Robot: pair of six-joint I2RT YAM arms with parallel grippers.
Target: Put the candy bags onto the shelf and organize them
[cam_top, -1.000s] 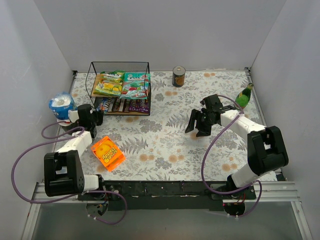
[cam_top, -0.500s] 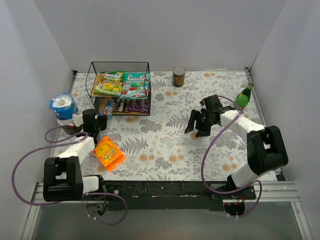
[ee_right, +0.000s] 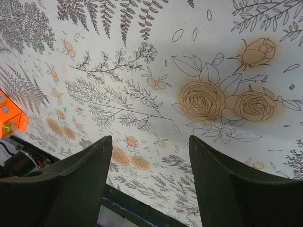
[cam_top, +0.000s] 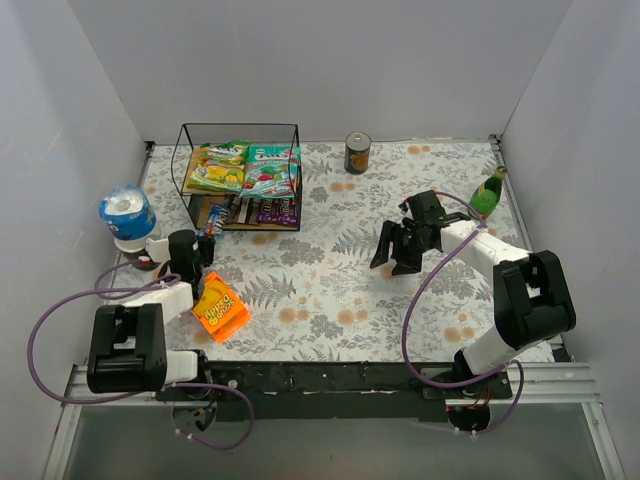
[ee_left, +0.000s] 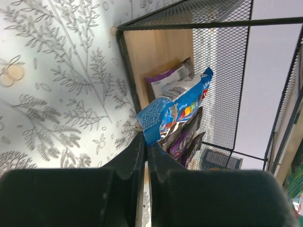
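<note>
The shelf (cam_top: 184, 160) is set at the far left corner of the table (cam_top: 330, 290), close to the far edge. On its top board a yellow-green bag (cam_top: 218, 168) and a teal bag (cam_top: 270, 170) are laid flat side by side, touching, the teal one to the right. On the lower board (ee_left: 156, 52) purple and brown packets (cam_top: 262, 210) are lined up in a row. The left gripper (cam_top: 197, 250) is held low just in front of the shelf's near left corner, and its jaws are closed on the corner of a blue packet (cam_top: 212, 222). In the left wrist view the blue packet (ee_left: 173, 111) is seen tilted, its lower corner caught at the left gripper (ee_left: 144, 142) and its far end leaned on the purple packets (ee_left: 166, 78) inside the wire frame. The right gripper (cam_top: 393, 258) is held over the right half of the table, well apart from the shelf, jaws spread wide with nothing between them. In the right wrist view only floral cloth is seen between the fingers of the right gripper (ee_right: 149, 139). An orange package (cam_top: 220, 308) is laid near the near left corner, just beside the left arm. A blue tub (cam_top: 125, 212) is stood at the left edge, a can (cam_top: 357, 153) at the far edge near the middle, and a green item (cam_top: 488, 192) at the right edge.
</note>
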